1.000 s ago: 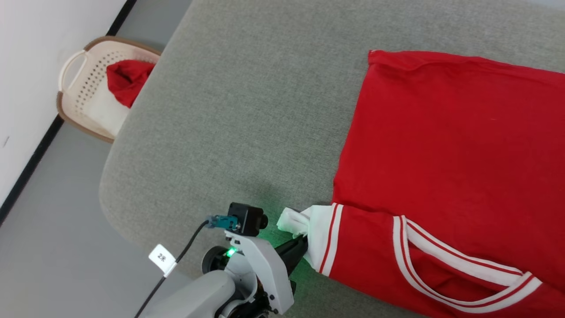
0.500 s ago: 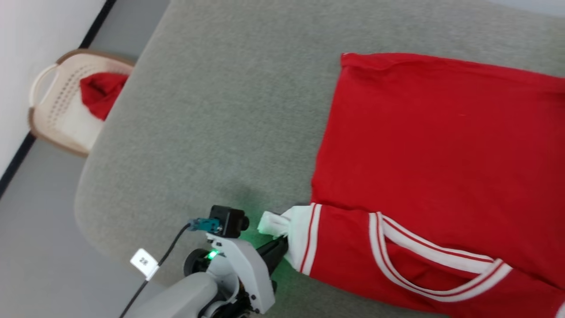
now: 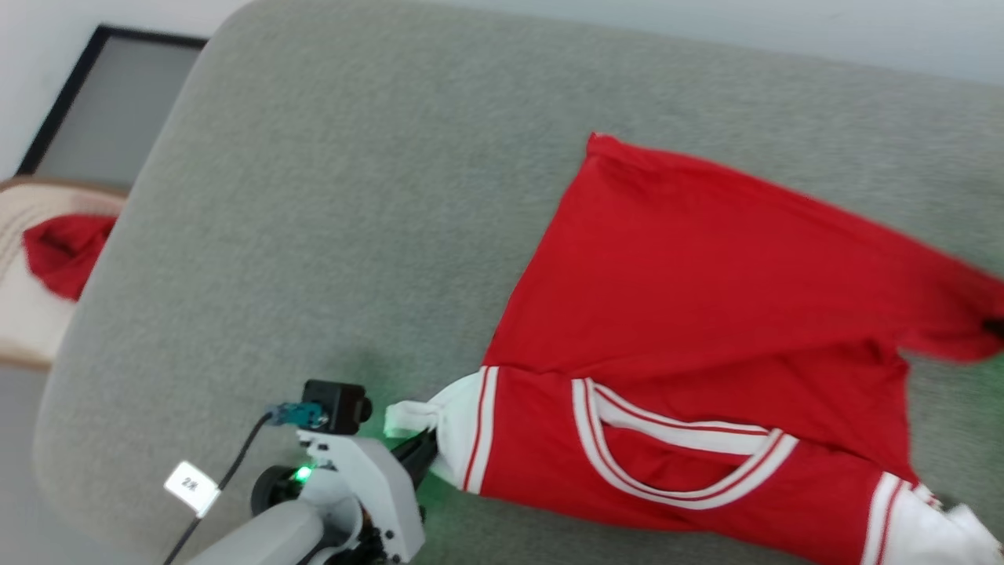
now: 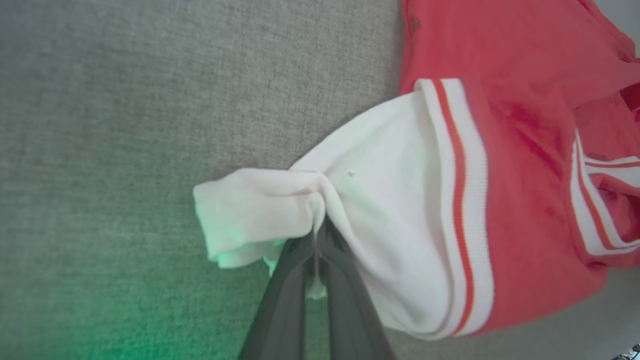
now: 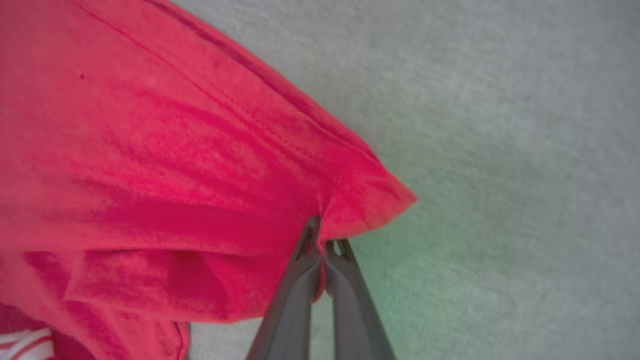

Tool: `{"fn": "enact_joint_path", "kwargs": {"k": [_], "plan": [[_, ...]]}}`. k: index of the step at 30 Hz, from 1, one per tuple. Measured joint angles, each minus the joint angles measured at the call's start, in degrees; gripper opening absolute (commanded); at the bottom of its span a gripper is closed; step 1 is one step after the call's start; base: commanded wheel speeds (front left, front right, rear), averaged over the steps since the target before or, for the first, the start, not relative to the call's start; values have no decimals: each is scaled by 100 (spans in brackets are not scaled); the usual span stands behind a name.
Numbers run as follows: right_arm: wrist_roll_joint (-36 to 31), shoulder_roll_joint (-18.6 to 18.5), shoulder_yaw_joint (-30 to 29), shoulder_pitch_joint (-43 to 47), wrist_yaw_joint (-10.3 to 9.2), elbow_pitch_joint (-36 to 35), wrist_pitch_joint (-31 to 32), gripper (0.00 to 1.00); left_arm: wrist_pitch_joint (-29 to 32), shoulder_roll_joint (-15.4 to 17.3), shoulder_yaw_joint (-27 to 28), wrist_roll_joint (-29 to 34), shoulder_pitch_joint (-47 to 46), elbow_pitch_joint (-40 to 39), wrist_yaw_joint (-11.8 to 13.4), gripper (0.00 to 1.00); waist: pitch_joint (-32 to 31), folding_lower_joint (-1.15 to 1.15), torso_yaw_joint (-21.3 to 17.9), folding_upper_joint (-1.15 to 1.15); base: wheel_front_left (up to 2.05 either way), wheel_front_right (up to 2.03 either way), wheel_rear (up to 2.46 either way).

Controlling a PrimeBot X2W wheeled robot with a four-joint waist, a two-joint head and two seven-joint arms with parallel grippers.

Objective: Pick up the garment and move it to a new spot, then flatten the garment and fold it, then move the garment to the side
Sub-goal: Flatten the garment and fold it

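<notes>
Red garment (image 3: pixel 706 259), one, left pincer (image 4: pixel 316 230) clamping its white sleeve (image 4: pixel 380 200), right pincer (image 5: pixel 322 242) clamping its red corner (image 5: pixel 375 200)

Pale grey arm (image 3: pixel 259 541); black camera (image 3: pixel 336 396); green lamp (image 3: pixel 301 474); tagged black cable (image 3: pixel 249 437); dark fingers (image 4: pixel 285 300).

white cable tag (image 3: pixel 192 486), small dark print, starting with "2"

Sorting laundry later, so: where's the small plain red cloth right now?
The cloth sits at the head view's far left edge, in the pale basket beside the grey surface, well left of the jersey.
</notes>
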Motion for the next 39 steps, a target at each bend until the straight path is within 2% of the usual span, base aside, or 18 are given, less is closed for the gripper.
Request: {"fn": "enact_joint_path", "kwargs": {"k": [8, 14, 20, 24, 25, 26, 27, 33, 39], "plan": [[383, 57, -461, 1514, 0, -1046, -49, 0, 68, 358, 64, -81, 222, -287, 294, 0, -291, 0, -489, 0, 0, 0, 0], [387, 392, -932, 2501, 0, -1760, -67, 0, 91, 511, 113, -86, 244, -498, 428, 0, -431, 0, -808, 0, 0, 0, 0], [261, 843, -1252, 3074, 0, -2093, -175, 0, 125, 581, 127, -101, 259, -617, 494, 0, -490, 0, -1039, 0, 0, 0, 0], [160, 968, -1235, 3164, 0, -2145, -314, 0, 125, 592, 127, -101, 261, -649, 520, 0, -501, 0, -1130, 0, 0, 0, 0], [133, 965, -1207, 3165, 0, -2153, -330, 33, 126, 597, 126, -101, 264, -649, 522, 0, -505, 0, -1145, 0, 0, 0, 0], [79, 950, -1156, 3169, 0, -2170, -378, 91, 134, 604, 126, -101, 269, -650, 536, 0, -514, 0, -1159, 0, 0, 0, 0], [37, 940, -1120, 3173, 0, -2191, -428, 100, 137, 611, 126, -101, 275, -650, 541, 0, -524, 0, -1171, 0, 0, 0, 0], [30, 965, -1171, 3186, 0, -2358, -366, 100, 137, 616, 115, -124, 346, -654, 542, 0, -630, 0, -1208, 0, 0, 0, 0], [34, 972, -1347, 3389, -1, -3007, -426, 100, 138, 594, 91, -135, 403, -679, 541, 0, -737, 0, -1160, 0, 0, 0, 0]]}}
